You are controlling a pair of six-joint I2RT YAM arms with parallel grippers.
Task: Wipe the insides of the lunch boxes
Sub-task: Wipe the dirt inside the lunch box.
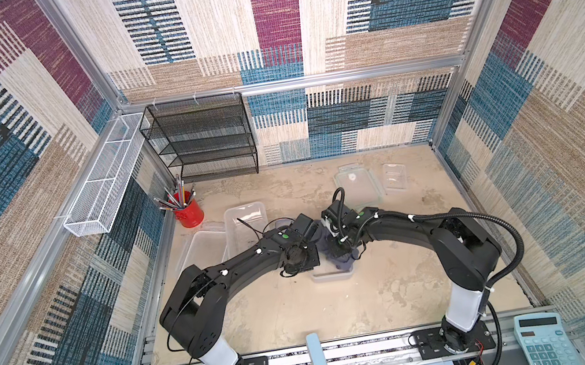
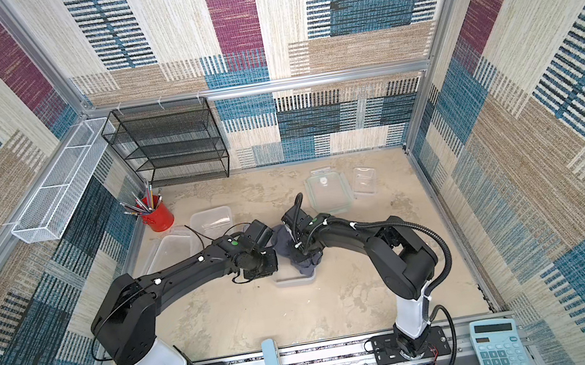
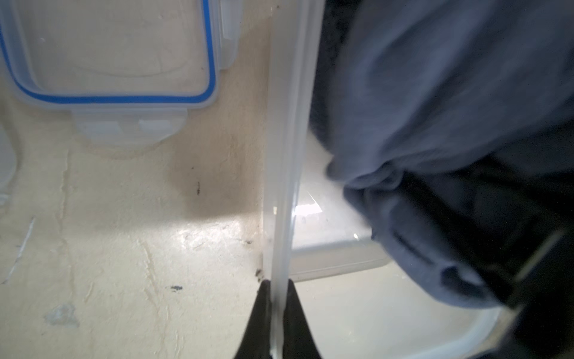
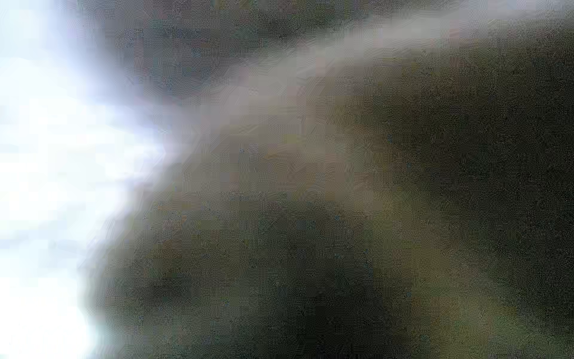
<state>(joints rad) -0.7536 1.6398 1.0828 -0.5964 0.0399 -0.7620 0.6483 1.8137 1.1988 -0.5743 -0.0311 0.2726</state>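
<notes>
Left wrist view showed the small lunch box (image 3: 282, 155) from close by, its translucent wall running up the frame. The left hand (image 3: 276, 283) was closed on that wall, one black finger outside the box and one inside. A grey-blue cloth (image 3: 435, 93) was bunched down inside the box.

In both top views this lunch box sat around the middle of the table (image 1: 301, 316), mostly hidden under the two wrists. The right hand (image 1: 341, 246) reached down into it, wrapped in the cloth; its jaws were buried in the folds, pressed together on the fabric. The right wrist view was only blur and glare.

A blue-rimmed lid (image 3: 118, 56) lay flat on the table just beside the box, on the left hand's side. A second lunch box (image 1: 246, 220) and a third lunch box (image 1: 202, 249) stood open toward the table's left edge, touching or nearly so. A green-rimmed lid (image 1: 358, 186) and a smaller clear lid (image 1: 394, 176) lay toward the far right corner. A red cup of pencils (image 1: 187, 212) stood near the far left corner, below a black mesh rack (image 1: 200, 138).
</notes>
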